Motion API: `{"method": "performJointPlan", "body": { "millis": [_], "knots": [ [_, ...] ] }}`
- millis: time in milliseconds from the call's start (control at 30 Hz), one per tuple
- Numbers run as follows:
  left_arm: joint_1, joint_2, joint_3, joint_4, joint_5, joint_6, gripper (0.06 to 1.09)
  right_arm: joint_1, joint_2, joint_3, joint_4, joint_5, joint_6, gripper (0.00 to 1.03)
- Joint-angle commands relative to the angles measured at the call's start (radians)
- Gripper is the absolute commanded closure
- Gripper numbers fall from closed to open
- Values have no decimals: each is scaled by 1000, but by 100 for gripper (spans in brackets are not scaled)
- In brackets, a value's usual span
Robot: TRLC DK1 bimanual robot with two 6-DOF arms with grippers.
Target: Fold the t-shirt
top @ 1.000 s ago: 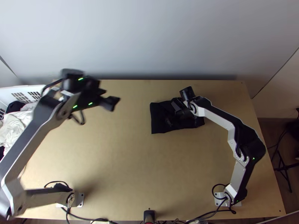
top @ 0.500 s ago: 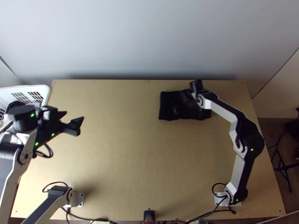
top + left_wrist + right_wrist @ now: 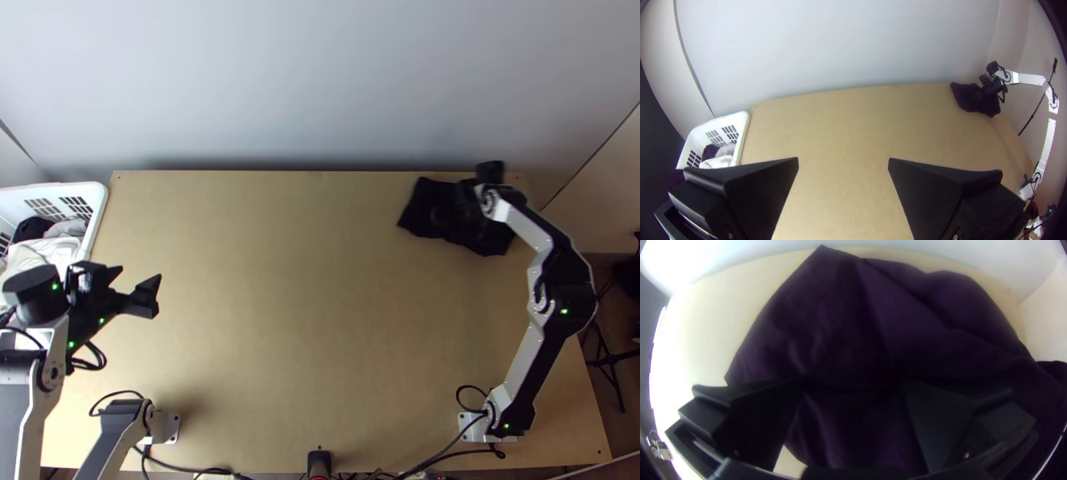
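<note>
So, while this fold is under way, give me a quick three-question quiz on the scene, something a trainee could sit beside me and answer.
1. True or false: the right gripper has its fingers closed tight together.

2. Multiple choice: in the top view, where on the table does the dark t-shirt lie?
a) At the near left corner
b) At the far right corner
c) In the middle of the near edge

3. Short answer: which gripper is nearer to the white basket?

Key:
1. False; its fingers stand apart.
2. b
3. The left gripper.
</note>
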Motion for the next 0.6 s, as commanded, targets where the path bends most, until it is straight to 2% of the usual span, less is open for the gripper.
{"method": "performJointPlan", "body": {
  "millis": [0, 133, 300, 400, 567],
  "knots": [
    [59, -123, -108, 11, 0, 35, 11, -145, 17, 23, 30, 37, 17, 8],
    [104, -191, -174, 13, -2, 93, 10, -207, 31, 34, 42, 48, 19, 8],
    [159, -286, -267, 28, -2, 78, 10, -250, -4, 11, 58, 43, 20, 8],
    [216, -392, -332, 79, -2, 44, 10, -254, -127, -69, 133, -52, 23, 8],
    [282, -444, -390, 135, -3, 10, 10, -222, -280, -119, 171, -81, 49, 4]
  ]
}}
